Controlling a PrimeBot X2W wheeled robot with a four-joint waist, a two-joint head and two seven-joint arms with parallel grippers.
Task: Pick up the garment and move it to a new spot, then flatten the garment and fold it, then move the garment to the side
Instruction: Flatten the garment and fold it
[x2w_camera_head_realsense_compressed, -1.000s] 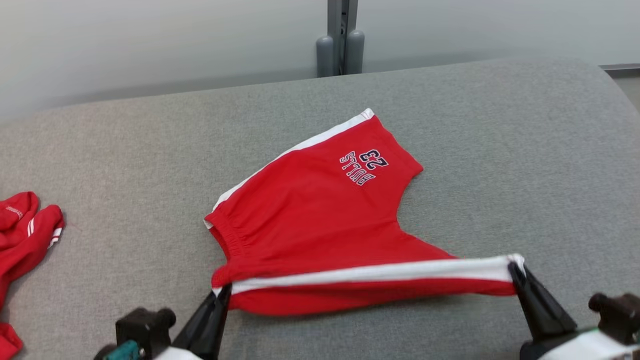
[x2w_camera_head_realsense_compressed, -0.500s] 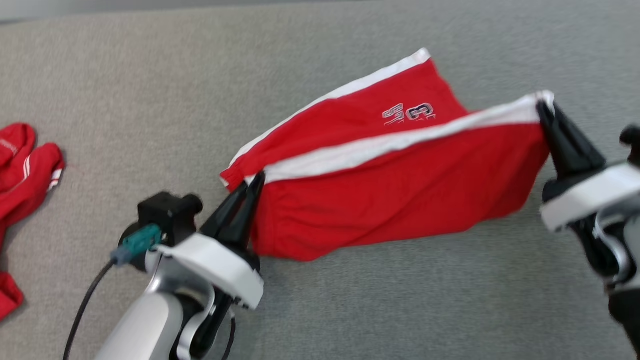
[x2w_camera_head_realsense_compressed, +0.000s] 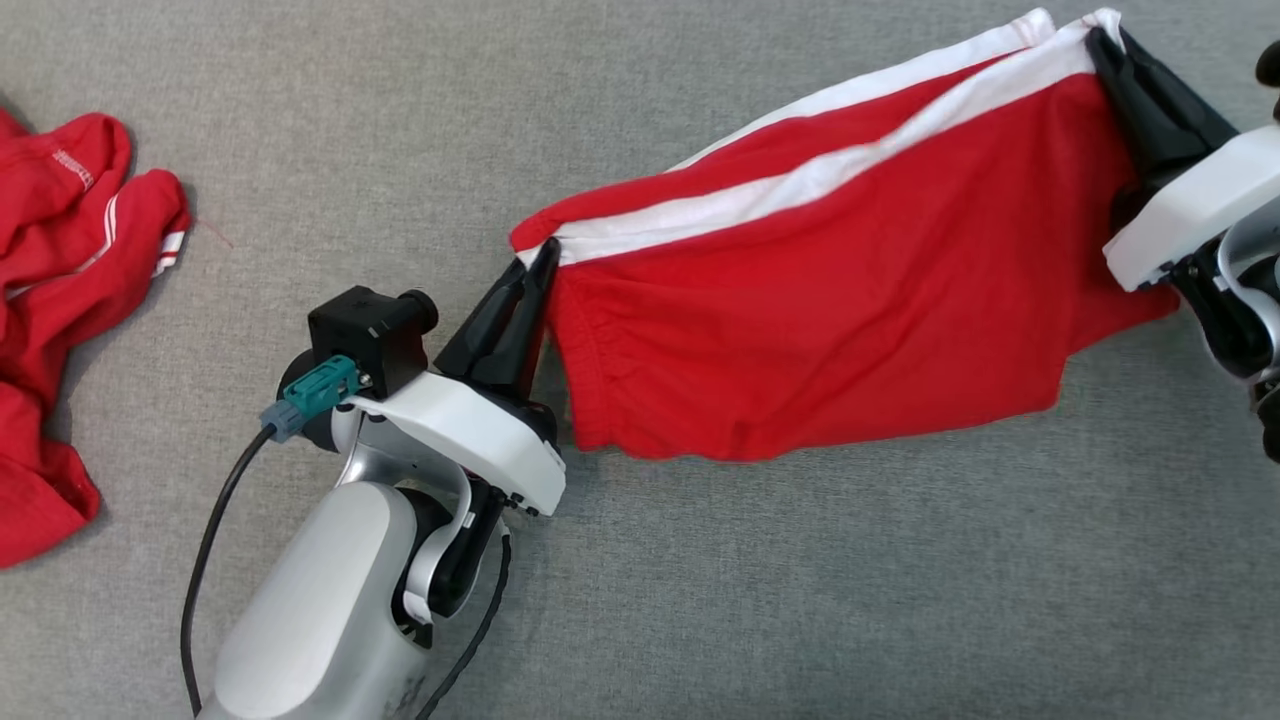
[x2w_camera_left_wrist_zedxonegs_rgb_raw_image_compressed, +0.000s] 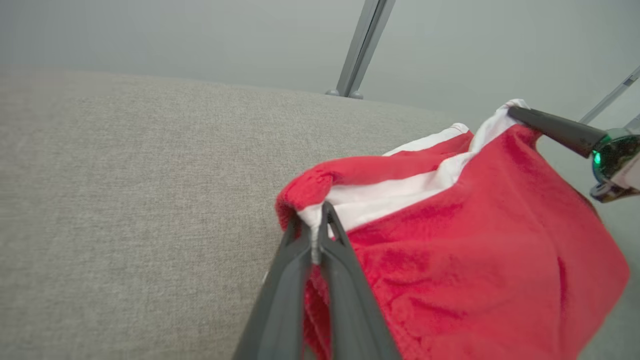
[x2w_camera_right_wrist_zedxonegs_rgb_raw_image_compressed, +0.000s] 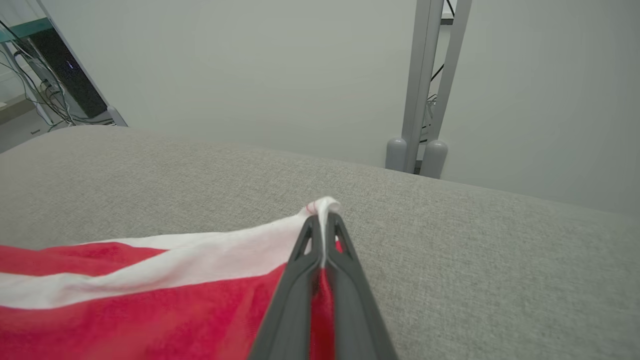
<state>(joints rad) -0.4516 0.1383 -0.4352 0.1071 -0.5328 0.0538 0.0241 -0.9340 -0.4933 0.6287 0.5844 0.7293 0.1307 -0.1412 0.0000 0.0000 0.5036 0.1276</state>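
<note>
The red cotton shorts with a white side stripe (x2w_camera_head_realsense_compressed: 830, 300) are hanging stretched between the two grippers over the grey woven fabric surface (x2w_camera_head_realsense_compressed: 800, 600). Their loose lower edge is sagging toward it; I cannot tell whether it is touching.

The left gripper (x2w_camera_head_realsense_compressed: 546, 256) is pinching the waistband end of the white stripe, its dark fingers pressed together on a thin nip of cloth. The right gripper (x2w_camera_head_realsense_compressed: 1096, 40) is pinching the hem end of the same stripe in the same way.

In my judgement, the main risk is lying in those small bites. Each is taking in only a corner of cloth, so pulling the arms further apart could tug a corner free and drop that end. With the right end riding further out than the left, the fold could land skewed. The slack lower panel is also bunching, and could crease under itself on landing.

A second crumpled red garment (x2w_camera_head_realsense_compressed: 70, 250) is lying well apart at the left, so a sideways carry that way could drag across it.
</note>
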